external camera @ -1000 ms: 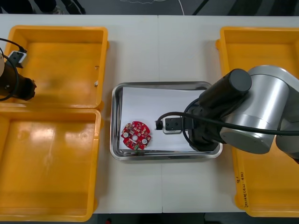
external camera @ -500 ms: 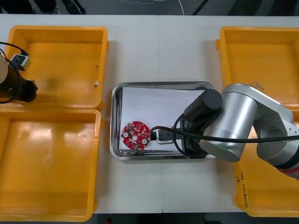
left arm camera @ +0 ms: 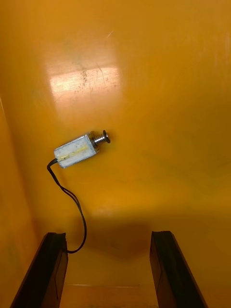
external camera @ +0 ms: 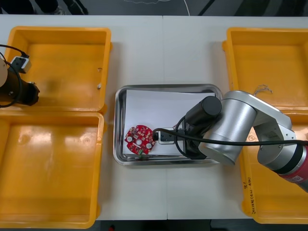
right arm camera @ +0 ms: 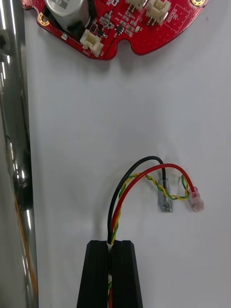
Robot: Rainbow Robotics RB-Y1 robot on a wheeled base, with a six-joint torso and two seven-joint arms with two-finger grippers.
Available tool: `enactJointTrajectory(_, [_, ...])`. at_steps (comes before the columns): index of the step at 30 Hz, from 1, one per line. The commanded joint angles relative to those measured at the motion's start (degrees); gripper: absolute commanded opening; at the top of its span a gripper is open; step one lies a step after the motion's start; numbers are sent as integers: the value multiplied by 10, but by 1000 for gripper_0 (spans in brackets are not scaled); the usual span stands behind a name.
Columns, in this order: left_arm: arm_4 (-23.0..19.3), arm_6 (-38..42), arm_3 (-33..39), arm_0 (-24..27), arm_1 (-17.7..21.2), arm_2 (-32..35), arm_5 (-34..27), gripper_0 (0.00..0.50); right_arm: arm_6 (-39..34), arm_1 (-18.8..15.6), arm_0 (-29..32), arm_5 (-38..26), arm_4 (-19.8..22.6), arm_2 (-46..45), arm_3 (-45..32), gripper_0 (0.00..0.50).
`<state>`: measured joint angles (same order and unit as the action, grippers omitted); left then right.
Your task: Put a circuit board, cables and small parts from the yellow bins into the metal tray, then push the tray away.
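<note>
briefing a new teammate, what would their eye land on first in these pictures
First the right gripper, down in the metal tray and shut on a black, red and yellow cable, just short of the round red circuit board on the white liner. Next the left gripper, open in the far left yellow bin, with a small metal part lying just ahead of it.

Red circuit board (external camera: 140, 140), yellow bins (external camera: 57, 72), cable (right arm camera: 117, 214) red and black (yellow-green twist)

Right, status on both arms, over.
Right gripper in the tray, shut on a cable near the circuit board. Left gripper open over a small part. Nothing blocking.
</note>
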<state>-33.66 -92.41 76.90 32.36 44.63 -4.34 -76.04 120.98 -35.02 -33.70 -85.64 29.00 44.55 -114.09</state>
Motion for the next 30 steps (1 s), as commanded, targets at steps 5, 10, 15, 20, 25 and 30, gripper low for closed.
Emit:
enactJointTrajectory(5, [-9, -2, -7, -3, 6, -5, 17, 500, 22, 10, -2, 6, -11, 8, -6, 290])
enactJointTrajectory(10, [-11, -9, -18, -3, 5, -5, 27, 500, 22, 11, 0, 6, -13, 8, -6, 500])
enactJointTrajectory(15, [-12, -10, -19, -6, 5, -5, 29, 500, 20, 11, -1, 6, -13, 8, -9, 500])
enactJointTrajectory(20, [-17, -12, -19, -8, 5, -5, 33, 455, 15, 14, -1, -6, -13, -8, -18, 500])
enactJointTrajectory(25, [-23, -12, -19, -10, 5, -5, 33, 0, 19, 38, -3, -74, -4, -67, -32, 500])
enactJointTrajectory(30, [-30, -12, -19, -11, 5, -5, 33, 0, 12, 53, -20, -126, 47, -126, -41, 500])
